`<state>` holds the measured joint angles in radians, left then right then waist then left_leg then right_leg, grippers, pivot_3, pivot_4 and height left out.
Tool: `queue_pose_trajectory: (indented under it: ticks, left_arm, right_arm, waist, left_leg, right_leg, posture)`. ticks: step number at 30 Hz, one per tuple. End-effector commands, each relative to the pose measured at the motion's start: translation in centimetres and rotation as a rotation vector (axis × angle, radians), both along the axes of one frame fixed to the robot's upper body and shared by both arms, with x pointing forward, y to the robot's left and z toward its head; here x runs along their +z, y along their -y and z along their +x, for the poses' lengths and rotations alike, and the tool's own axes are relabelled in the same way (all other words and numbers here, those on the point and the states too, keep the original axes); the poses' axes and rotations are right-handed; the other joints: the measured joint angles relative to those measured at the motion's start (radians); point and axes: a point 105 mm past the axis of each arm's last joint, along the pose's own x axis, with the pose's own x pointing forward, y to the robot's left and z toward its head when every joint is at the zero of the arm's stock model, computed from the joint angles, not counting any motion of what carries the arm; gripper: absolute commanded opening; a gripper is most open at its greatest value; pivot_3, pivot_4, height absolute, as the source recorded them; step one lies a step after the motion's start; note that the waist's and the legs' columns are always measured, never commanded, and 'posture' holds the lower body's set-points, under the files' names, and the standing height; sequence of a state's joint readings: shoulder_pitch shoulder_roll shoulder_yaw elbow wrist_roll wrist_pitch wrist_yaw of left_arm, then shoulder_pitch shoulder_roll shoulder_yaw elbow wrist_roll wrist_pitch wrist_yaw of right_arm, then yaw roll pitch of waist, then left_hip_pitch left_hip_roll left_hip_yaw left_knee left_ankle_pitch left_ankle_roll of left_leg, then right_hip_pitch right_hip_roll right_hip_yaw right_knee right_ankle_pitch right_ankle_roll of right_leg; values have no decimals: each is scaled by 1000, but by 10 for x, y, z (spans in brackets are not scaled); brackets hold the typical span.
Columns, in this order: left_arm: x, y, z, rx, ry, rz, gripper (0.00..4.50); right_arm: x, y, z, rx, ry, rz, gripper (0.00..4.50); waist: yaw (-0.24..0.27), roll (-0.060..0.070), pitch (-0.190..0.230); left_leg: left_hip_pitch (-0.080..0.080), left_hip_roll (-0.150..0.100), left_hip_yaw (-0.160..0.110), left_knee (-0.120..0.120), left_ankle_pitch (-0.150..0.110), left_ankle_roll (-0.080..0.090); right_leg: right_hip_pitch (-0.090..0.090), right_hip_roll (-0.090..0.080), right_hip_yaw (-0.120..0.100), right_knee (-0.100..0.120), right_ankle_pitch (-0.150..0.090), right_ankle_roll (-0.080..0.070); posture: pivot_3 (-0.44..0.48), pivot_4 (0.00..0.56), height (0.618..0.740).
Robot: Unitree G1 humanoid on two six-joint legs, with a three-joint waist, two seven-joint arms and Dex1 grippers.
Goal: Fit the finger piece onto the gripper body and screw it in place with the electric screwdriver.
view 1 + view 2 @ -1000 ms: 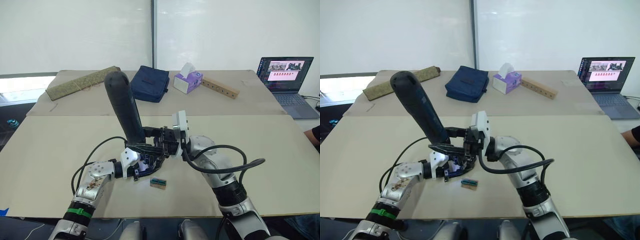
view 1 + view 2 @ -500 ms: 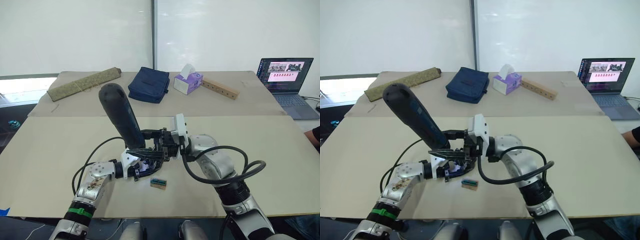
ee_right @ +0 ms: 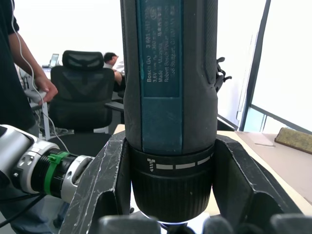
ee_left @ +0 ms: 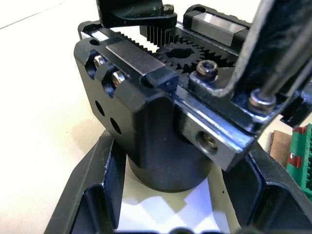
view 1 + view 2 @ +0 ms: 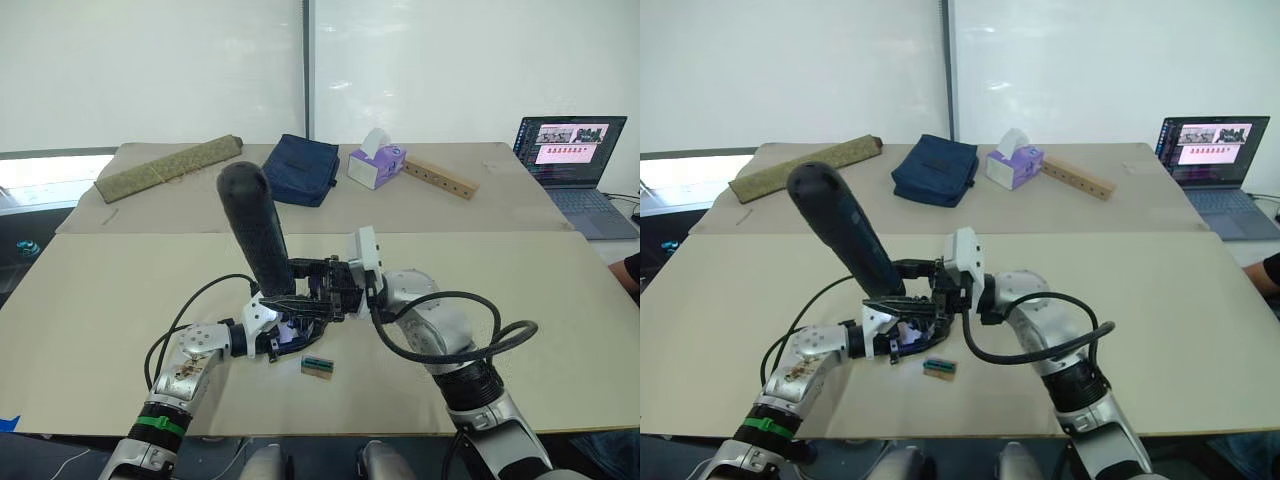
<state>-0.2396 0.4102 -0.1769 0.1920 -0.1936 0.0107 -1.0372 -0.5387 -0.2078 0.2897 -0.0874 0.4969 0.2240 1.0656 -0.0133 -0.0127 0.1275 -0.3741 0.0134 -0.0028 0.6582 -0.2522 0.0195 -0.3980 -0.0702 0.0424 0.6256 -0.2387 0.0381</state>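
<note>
The gripper body, a black mechanism with gears and a round base, sits on the table between the black fingers of my left gripper, which is shut on it. My right gripper is shut on the electric screwdriver. Its fingers clamp the lower collar of the thick dark tool, which leans up and to the left. The thin metal bit rests on a screw head on the body's near rail. Beside the bit, a black tapered piece, apparently the finger piece, stands on that rail.
A small green-and-tan block lies just in front of the grippers. At the table's far side are a green mat, a navy pouch, a tissue box, a wooden strip and a laptop. People stand and sit beyond the table.
The screwdriver's top swung left and lower half a second ago, then came back more upright. My right arm shifted slightly right. The left gripper kept the body in place.
</note>
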Motion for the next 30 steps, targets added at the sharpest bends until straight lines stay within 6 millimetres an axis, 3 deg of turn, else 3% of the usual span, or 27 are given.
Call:
queue_pose_trajectory:
  ticks: [1,5,9,30]
  left_arm:
    - [-29,3,-16,-34,-132,45,2257]
    - [-32,0,-16,-21,-143,58,2257]
    - [-35,-2,-16,-10,-149,67,2257]
    - [-44,2,-8,64,-160,40,2257]
  right_arm:
    - [6,7,-3,39,-52,11,1898]
    - [36,12,-15,93,3,66,1898]
    - [48,13,-24,129,30,79,1898]
    - [61,14,-40,181,172,62,1898]
  waist:
    - [1,0,0]
    - [2,0,1]
    - [4,-1,3]
    - [22,-5,9]
  left_leg:
    - [0,0,0,0,0,0]
    - [-9,-1,0,0,0,0]
    - [-13,-4,-1,0,0,0]
    - [-16,-7,-2,2,0,0]
  right_leg:
    - [0,0,0,0,0,0]
    - [-7,-2,0,0,0,0]
    - [-11,-5,-2,0,0,1]
    - [-12,-7,-2,-1,2,3]
  posture:
    - [0,150,740]
    - [0,150,740]
    - [0,150,740]
    - [0,150,740]
